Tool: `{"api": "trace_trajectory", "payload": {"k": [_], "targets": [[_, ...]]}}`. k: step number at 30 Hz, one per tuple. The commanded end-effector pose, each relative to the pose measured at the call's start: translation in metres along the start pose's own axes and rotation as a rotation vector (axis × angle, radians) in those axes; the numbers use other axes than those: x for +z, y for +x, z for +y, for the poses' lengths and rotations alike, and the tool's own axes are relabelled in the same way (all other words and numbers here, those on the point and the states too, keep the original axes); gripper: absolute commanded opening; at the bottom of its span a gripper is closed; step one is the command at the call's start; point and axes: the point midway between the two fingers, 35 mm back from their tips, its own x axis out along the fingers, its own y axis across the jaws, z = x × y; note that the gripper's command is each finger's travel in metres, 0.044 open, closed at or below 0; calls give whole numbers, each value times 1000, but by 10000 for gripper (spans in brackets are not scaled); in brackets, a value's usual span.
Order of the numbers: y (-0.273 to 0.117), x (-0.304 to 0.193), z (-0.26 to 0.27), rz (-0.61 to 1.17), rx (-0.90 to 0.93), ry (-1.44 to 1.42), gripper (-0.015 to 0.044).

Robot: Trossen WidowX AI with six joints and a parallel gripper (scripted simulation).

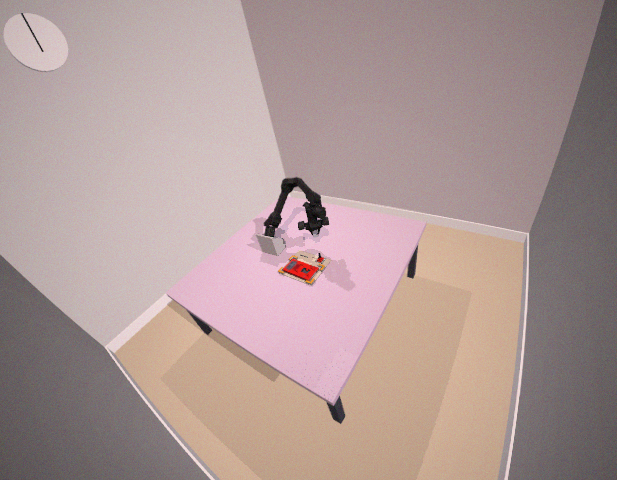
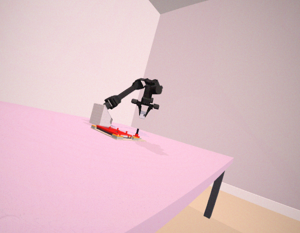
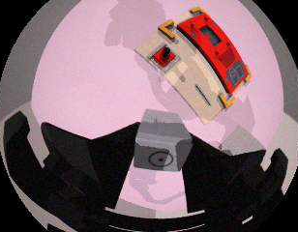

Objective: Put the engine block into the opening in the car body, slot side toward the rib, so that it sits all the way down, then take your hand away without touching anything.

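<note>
The engine block [image 1: 315, 233] [image 2: 142, 115] [image 3: 163, 137] is a small grey block with a dark ring mark on one face in the wrist view. My gripper [image 1: 315, 231] [image 2: 142, 115] [image 3: 160, 130] is shut on it, holding it in the air above the table, beyond the board's edge. The car body [image 1: 305, 276] [image 2: 104, 128] [image 3: 212, 52] is a flat red plate with small raised pegs. A dark rectangular opening [image 3: 209, 35] shows in its upper half in the wrist view. I cannot tell the rib, nor which side of the block has the slot.
The car body lies on a beige board [image 3: 188, 82] with orange-marked corner brackets [image 3: 227, 101]. A black upright knob on a red base [image 1: 319, 258] [image 2: 137, 135] [image 3: 164, 55] stands in a grey frame on the board. The arm's pale base block [image 1: 270, 244] [image 2: 97, 114] is nearby.
</note>
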Motion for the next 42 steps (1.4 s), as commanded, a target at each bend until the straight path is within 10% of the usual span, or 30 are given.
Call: {"api": "trace_trajectory", "payload": {"k": [1,42], "targets": [[-5,-2,1,-5,-1,-14,0],[11,-11,8,-4,-3,-1354,0]]}}
